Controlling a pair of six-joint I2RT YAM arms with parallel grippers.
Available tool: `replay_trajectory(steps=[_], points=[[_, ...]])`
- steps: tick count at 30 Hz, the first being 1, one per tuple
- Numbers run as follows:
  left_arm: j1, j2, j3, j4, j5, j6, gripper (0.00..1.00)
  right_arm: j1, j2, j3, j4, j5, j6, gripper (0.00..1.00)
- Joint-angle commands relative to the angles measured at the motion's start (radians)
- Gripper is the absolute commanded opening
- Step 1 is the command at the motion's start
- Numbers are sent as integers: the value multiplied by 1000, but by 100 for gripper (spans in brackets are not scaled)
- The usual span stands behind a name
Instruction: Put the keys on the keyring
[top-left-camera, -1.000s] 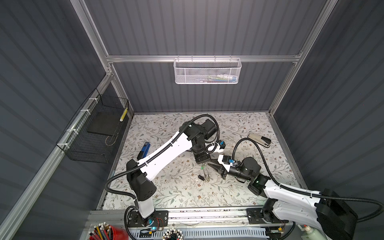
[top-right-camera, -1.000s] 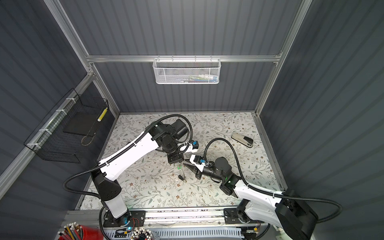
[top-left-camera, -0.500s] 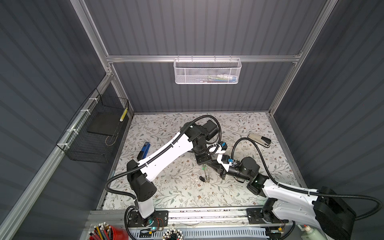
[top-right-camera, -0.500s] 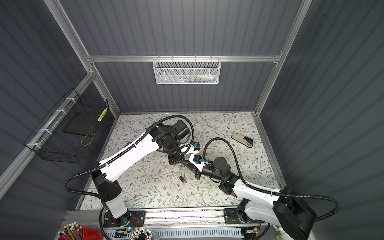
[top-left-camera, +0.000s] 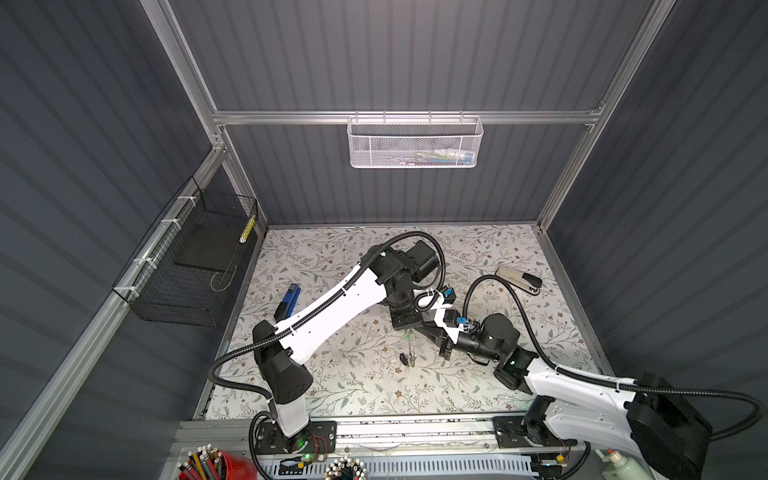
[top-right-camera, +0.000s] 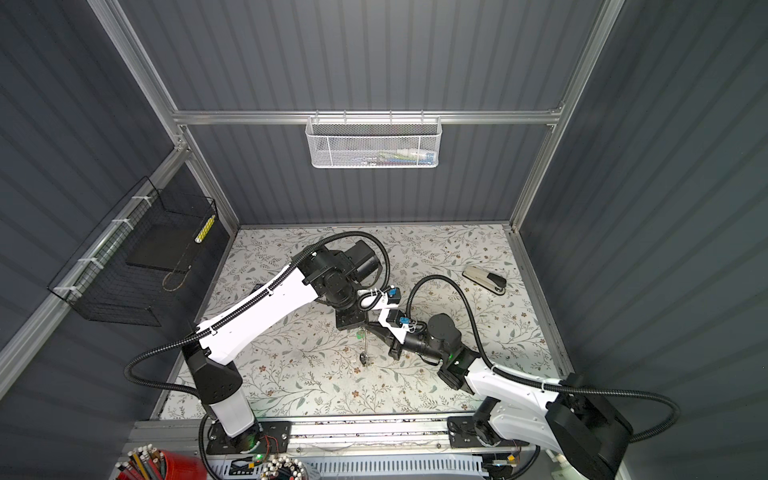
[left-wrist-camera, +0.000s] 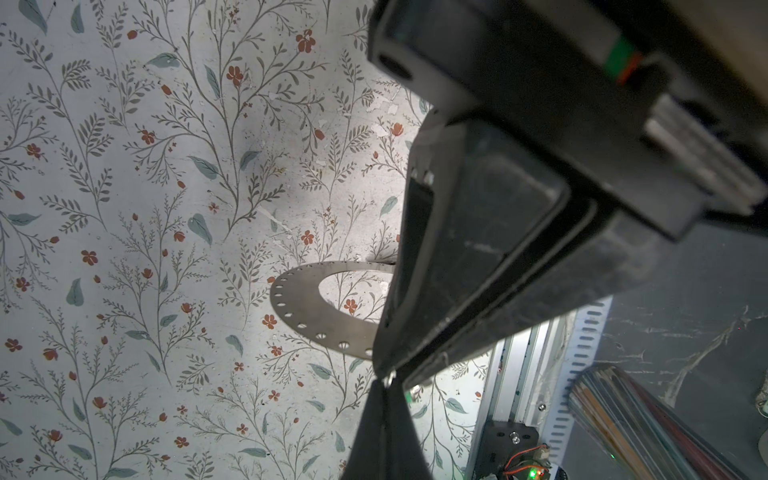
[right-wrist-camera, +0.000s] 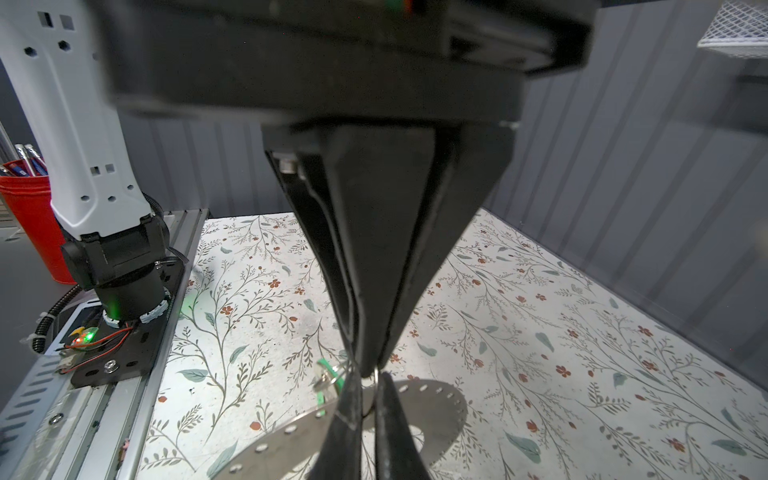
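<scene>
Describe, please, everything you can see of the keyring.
The keyring is a thin, flat, grey metal annulus with a wide hole and small holes along its rim. The shut left gripper appears to clamp one side; the shut right gripper sits near its rim beside the green tag. It does not touch the table.

I'm working over a table (top-left-camera: 353, 386) covered in a pale floral print. Lying on it near the left edge I see a blue stapler (top-left-camera: 287, 304), and well apart from it, toward the far right corner, a grey and black stapler (top-left-camera: 518, 279). Near the middle a small black key tag (top-left-camera: 402, 357) shows low, below the grippers; whether it rests on the surface I can't tell
</scene>
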Motion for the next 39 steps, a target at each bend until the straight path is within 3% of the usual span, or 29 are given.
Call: replay_trajectory(steps=[1, 5, 7, 10, 14, 20, 28, 39], points=[[-36, -44, 29, 17, 89, 26, 0, -4, 4, 22, 32, 6, 14, 0], [-37, -52, 25, 27, 65, 28, 3, -10, -10, 16, 52, -1, 29, 0], [-37, -78, -3, 54, 35, 21, 14, -14, -18, 14, 62, -6, 34, 0], [-24, -164, -81, 147, -17, 21, 40, -21, -29, 16, 74, -19, 44, 0], [49, -333, -233, 358, -22, -24, 55, -32, -37, 26, 102, -42, 62, 0], [109, -540, -504, 652, 37, -139, 57, -60, -32, 53, 178, -78, 116, 0], [112, -665, -796, 924, 126, -248, 51, -104, 10, 114, 327, -141, 211, 0], [110, -726, -924, 1130, 140, -291, 51, -105, 80, 149, 402, -131, 264, 0]])
